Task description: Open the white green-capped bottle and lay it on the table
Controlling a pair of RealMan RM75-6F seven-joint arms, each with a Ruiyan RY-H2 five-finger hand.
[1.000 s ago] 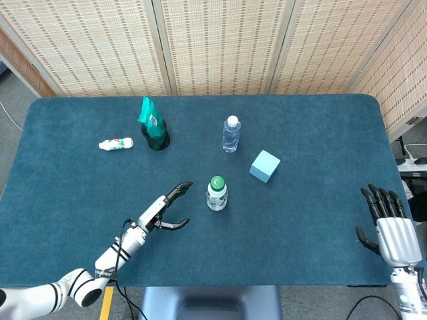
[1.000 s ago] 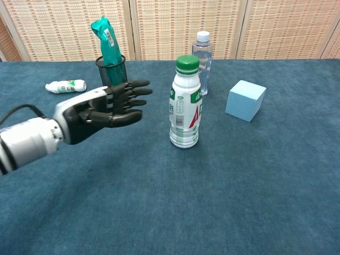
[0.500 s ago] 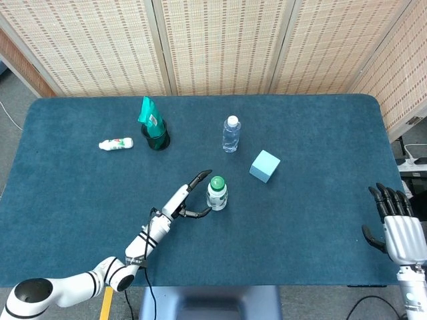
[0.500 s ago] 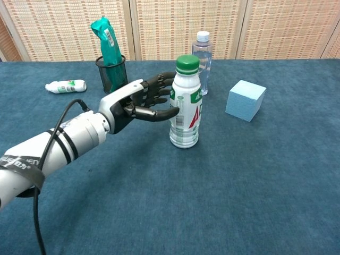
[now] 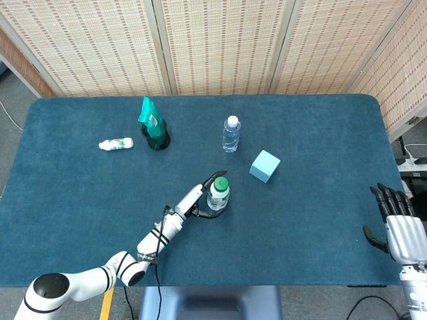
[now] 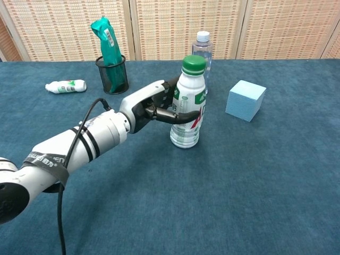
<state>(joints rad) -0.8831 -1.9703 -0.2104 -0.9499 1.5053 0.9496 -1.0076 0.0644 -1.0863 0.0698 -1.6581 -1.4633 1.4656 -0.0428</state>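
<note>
A: While the left hand point(image 6: 159, 106) wraps the white plastic bottle with the green screw cap point(image 6: 188, 102) at mid-body, the bottle leans a little away from the hand, base on the blue felt table point(image 6: 239, 186). Thumb across the front label, other fingers behind it.

B: Firm grip?

A: Looks closed around the body, yes. Judging by the tilt, the bottle is light and tips easily; the plastic wall is probably smooth and may give a little under squeeze.

B: And the right hand point(image 5: 399, 230)?

A: Far off to the other side at the table edge, fingers spread, holding nothing.

B: Where to take the cap?

A: From above, around the green cap's ribbed edge, with the left hand keeping the body below the shoulder. Grip too low and the bottle may spin.

B: Neighbours?

A: Beyond the left hand: a clear water bottle with a white cap point(image 6: 202, 61) and a pale blue cube point(image 6: 245, 100). Neither is touching it.
</note>
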